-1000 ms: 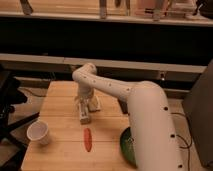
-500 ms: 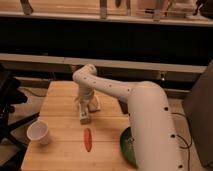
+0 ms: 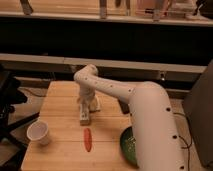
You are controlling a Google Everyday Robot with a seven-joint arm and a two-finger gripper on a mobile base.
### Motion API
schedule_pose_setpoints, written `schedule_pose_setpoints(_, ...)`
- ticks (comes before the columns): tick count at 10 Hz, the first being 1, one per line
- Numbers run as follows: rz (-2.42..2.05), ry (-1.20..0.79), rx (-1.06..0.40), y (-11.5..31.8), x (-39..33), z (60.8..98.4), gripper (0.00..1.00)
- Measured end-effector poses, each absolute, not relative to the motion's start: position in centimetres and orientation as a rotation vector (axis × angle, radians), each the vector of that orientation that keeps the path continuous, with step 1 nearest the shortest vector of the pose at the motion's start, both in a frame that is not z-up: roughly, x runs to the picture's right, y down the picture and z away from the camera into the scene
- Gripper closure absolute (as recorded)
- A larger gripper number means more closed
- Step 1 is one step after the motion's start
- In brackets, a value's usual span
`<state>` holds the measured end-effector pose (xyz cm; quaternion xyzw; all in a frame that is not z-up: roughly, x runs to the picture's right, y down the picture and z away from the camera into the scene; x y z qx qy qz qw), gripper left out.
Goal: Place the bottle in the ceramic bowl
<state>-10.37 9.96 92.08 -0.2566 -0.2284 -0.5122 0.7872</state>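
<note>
Nearest to me, at the front right of the counter [image 3: 60, 97], sits the ceramic bowl [image 3: 126, 145]. It is dark green with pale flecks inside, and its right part is hidden behind the robot's white arm [image 3: 150, 120]. Nothing shows in the visible part of the bowl. To its left, near the front edge, an orange carrot-like stick [image 3: 87, 139] lies lengthwise, apart from the bowl. Further left stands a white cup [image 3: 38, 133], upright and well apart from everything else.

Mid-counter, just beyond the stick, is the bottle [image 3: 85, 116]. It is cream-white and elongated, with its long axis pointing roughly toward me. It is to the left of the bowl and clearly apart from it. The claw [image 3: 85, 104] points down from the bent wrist directly over the bottle's far end. It is about a quarter open and closing, but I cannot tell whether it has hold of the bottle or only hangs above it. Just to the right of the claw a flat white block [image 3: 94, 104] lies on the counter.

Beyond the counter are a pale ledge and dark shelving; nothing there bears on the job.

Finding: the task is at an early stage. The claw is positioned at the bottle, so I judge the step in hand to be the pickup. A secure grasp is not confirmed. Outstanding work is to lift the bottle, carry it rightward and toward me past the stick, and release it inside the bowl.
</note>
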Motion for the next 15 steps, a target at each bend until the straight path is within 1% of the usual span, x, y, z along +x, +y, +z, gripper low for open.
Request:
schedule_pose_setpoints(1, -1.102, -0.492, -0.556, 10.1, -10.4, 92.1, 0.90)
schedule_pose_setpoints(2, -1.099, -0.492, -0.556, 10.1, -10.4, 92.1, 0.95)
schedule_pose_setpoints(8, -1.100, -0.492, -0.558, 10.1, -10.3, 91.9, 0.96)
schedule_pose_setpoints(11, -1.084, -0.478, -0.557, 8.8, -7.5, 89.6, 0.96)
schedule_pose_setpoints(15, -1.084, -0.479, -0.549, 8.5, -7.0, 88.9, 0.96)
